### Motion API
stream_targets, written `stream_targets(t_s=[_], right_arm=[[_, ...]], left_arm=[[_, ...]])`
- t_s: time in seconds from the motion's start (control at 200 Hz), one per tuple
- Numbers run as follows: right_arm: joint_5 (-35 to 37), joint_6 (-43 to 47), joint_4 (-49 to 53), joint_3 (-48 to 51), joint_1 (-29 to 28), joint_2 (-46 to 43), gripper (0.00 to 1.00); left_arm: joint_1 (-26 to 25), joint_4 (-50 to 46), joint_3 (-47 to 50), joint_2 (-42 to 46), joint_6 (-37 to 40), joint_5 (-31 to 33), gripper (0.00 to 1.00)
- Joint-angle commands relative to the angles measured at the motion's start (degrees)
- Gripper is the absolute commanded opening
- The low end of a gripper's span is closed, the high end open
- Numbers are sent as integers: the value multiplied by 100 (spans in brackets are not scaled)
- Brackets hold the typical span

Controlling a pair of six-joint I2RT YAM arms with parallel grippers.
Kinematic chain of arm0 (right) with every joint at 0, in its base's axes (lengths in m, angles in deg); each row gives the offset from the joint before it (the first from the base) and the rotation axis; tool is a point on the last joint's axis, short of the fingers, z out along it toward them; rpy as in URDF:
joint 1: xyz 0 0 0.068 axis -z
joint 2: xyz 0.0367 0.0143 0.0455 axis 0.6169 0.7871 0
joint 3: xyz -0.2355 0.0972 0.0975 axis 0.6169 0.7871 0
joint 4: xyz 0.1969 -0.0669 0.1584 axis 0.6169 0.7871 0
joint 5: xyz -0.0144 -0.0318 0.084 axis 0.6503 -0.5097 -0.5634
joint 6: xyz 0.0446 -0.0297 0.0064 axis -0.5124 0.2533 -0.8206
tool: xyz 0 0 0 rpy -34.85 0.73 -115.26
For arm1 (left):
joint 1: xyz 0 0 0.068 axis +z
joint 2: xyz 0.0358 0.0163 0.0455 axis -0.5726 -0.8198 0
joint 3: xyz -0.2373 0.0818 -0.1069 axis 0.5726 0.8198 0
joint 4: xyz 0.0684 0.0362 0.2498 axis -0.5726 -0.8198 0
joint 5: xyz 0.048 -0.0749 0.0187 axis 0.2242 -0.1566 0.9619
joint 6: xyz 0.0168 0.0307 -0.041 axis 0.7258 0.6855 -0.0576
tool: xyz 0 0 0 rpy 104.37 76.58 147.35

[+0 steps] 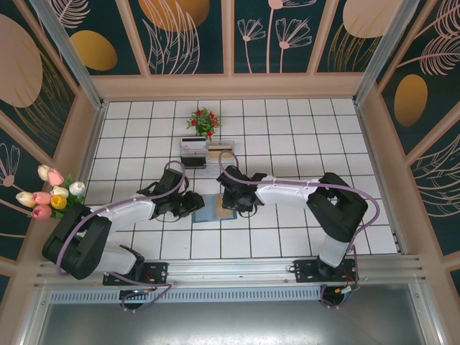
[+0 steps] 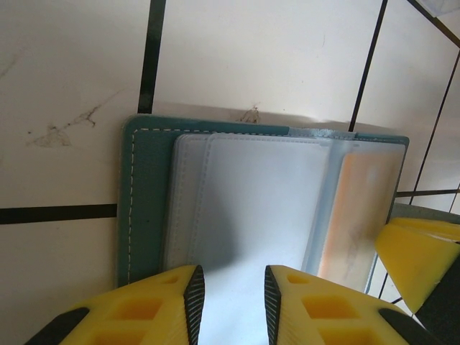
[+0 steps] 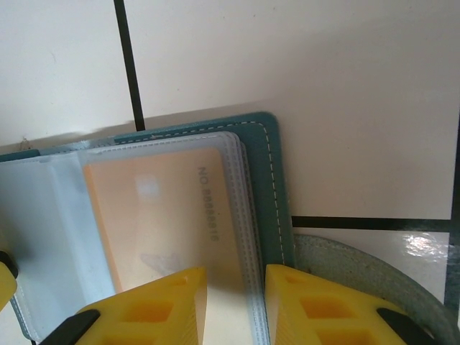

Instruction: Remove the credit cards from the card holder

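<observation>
- Card holder (image 1: pixel 207 210) lies open and flat on the white tiled table (image 1: pixel 287 144), near the front middle, between the two grippers.
- Its teal cover has pale stitching along the edge, and clear plastic sleeves (image 2: pixel 251 194) lie on top of it.
- An orange-tan card (image 3: pixel 162 215) sits inside a sleeve on the right half, with a printed number running along its right side.
- The left gripper (image 2: pixel 231 296) hangs low over the left half. Its yellow fingers (image 2: pixel 162 305) stand a narrow gap apart, with bare sleeve showing between them.
- The right gripper (image 3: pixel 236 298) hangs low over the right half. Its fingers (image 3: pixel 309 309) are also slightly apart, one tip over the card and one over the sleeve edges and cover.
- A grey-green curved band (image 3: pixel 359 269) lies on the tile just beside the holder's right edge.
- A clear rack (image 1: pixel 192 151) and a pot of red flowers (image 1: pixel 204 122) stand farther back, well apart from the holder.
- Tulips (image 1: pixel 52 192) rest by the left wall.
</observation>
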Motion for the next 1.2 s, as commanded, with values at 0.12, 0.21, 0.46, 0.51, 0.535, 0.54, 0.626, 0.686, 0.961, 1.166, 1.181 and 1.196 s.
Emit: stream_targets(t_s=[0.12,0.21,0.46,0.51,0.535,0.54,0.626,0.686,0.961,1.166,1.181,1.196], right_arm=[[-61,114,137,-161,-35,-241,21],[-84,127,118,-169,-35,-260,17],[-226,161,7,-172,-45,-287,17],[-240,152,-5,-166,-37,-287,18],[-248,161,-20,-165,-35,-282,18],[-249,163,-26,-167,-30,-275,18],[-381,173,-154,-111,-35,-283,19],[-502,195,-324,-53,-38,-324,19],[-750,255,-895,197,-26,-613,18],[-791,320,-961,221,-26,-683,18],[-806,328,-975,226,-19,-687,18],[-822,337,-987,226,-25,-684,18]], left_arm=[[-25,-166,2,-110,119,161,32],[-28,-162,-6,-114,123,159,32],[-23,-148,-10,-135,149,135,32],[-25,-153,3,-133,145,136,32],[-28,-148,3,-125,148,140,33],[-28,-148,5,-129,148,137,32],[-23,-149,12,-120,147,135,33],[-21,-154,25,-107,147,135,33],[-28,-144,38,-103,137,142,33],[-23,-132,38,-116,139,131,33],[-27,-132,37,-115,136,134,33],[-27,-132,40,-120,140,127,33]])
